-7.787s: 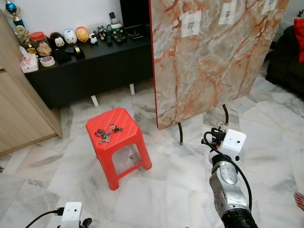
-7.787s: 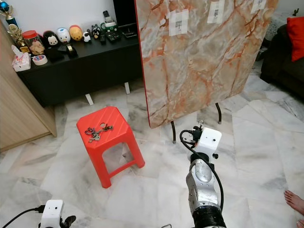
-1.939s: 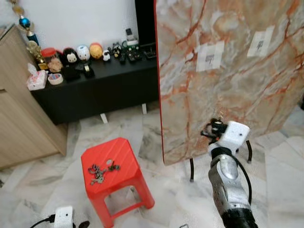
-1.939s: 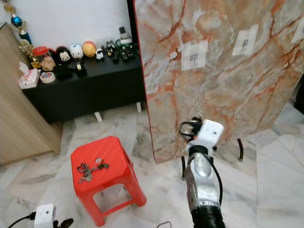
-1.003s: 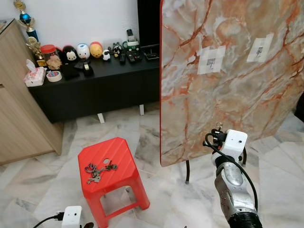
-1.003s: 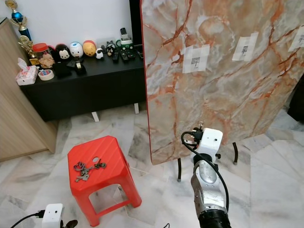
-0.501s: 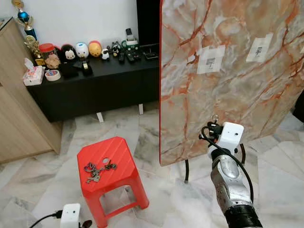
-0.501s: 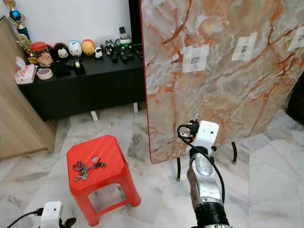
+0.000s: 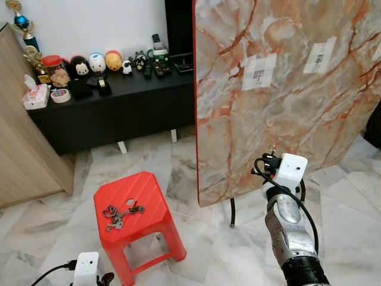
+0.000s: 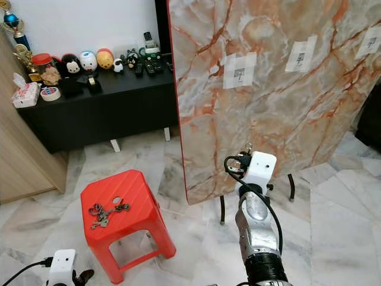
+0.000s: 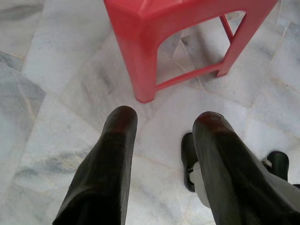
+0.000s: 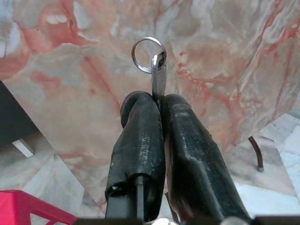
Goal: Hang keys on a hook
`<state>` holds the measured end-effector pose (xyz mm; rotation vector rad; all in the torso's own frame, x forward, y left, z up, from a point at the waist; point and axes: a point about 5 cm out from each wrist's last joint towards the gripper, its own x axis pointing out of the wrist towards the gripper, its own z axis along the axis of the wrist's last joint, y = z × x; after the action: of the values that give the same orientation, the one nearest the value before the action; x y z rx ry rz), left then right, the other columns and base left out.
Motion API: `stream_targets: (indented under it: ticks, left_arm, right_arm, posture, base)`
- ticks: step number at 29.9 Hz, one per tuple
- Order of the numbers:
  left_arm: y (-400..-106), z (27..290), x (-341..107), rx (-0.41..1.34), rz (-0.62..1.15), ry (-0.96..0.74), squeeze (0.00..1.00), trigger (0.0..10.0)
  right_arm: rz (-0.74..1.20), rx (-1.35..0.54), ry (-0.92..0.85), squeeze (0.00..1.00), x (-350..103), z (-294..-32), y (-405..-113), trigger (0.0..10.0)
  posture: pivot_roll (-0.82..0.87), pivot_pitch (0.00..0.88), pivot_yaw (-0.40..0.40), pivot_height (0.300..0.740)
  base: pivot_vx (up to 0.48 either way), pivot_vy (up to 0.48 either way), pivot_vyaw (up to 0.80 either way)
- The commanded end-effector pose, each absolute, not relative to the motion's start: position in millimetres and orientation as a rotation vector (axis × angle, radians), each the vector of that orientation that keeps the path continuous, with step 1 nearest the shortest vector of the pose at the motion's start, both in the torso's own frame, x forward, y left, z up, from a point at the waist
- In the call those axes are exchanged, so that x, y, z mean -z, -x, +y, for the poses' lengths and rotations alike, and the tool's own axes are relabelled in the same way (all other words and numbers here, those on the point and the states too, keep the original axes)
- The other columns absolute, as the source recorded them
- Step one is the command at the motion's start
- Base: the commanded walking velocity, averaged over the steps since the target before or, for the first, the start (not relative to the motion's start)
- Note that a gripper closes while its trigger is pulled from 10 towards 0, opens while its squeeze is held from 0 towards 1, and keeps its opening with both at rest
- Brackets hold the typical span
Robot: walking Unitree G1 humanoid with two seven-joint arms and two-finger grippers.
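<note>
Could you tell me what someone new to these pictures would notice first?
The tall marble board on thin black legs stands out most, with white taped patches high on its face. In front of it the right gripper is raised, shut on a key with its ring pointing at the board. To the robot's left a red stool holds a bunch of keys, and the left gripper hangs open well above the floor beside it.
</note>
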<state>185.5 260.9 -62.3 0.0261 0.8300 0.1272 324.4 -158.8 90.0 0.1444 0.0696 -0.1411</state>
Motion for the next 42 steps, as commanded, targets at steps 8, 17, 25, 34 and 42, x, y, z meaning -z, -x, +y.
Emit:
stream_targets:
  ticks: [8, 17, 25, 34, 42]
  left_arm:
    - [-182.8, 264.6, 63.1, -0.134, 0.858, -0.039, 0.00, 10.0]
    - [-182.0, 266.1, 62.9, -0.126, 0.861, -0.046, 0.00, 10.0]
    - [-182.3, 267.1, 62.3, -0.124, 0.858, -0.048, 0.00, 10.0]
    - [-182.5, 267.9, 62.0, -0.113, 0.866, -0.058, 0.00, 10.0]
    - [-182.0, 268.0, 62.2, -0.112, 0.868, -0.059, 0.00, 10.0]
  right_arm:
    - [0.067, 0.142, -0.148, 0.00, -93.2, -158.3, -326.9, 10.0]
    - [0.070, 0.147, -0.151, 0.00, -92.2, -158.1, -326.0, 10.0]
    - [0.069, 0.155, -0.155, 0.00, -92.2, -158.5, -325.9, 10.0]
    - [0.071, 0.154, -0.159, 0.00, -91.0, -156.2, -325.4, 10.0]
    - [0.064, 0.152, -0.159, 0.00, -94.2, -155.7, -326.6, 10.0]
  posture:
    - [0.05, 0.051, 0.014, 0.740]
    - [0.05, 0.051, 0.018, 0.740]
    - [0.05, 0.052, 0.022, 0.740]
    - [0.05, 0.048, 0.023, 0.740]
    - [0.05, 0.049, 0.021, 0.740]
  base:
    - [0.188, 0.000, 0.00]
    - [0.292, 0.000, 0.00]
    - [0.314, 0.000, 0.00]
    - [0.202, 0.000, 0.00]
    - [0.000, 0.000, 0.00]
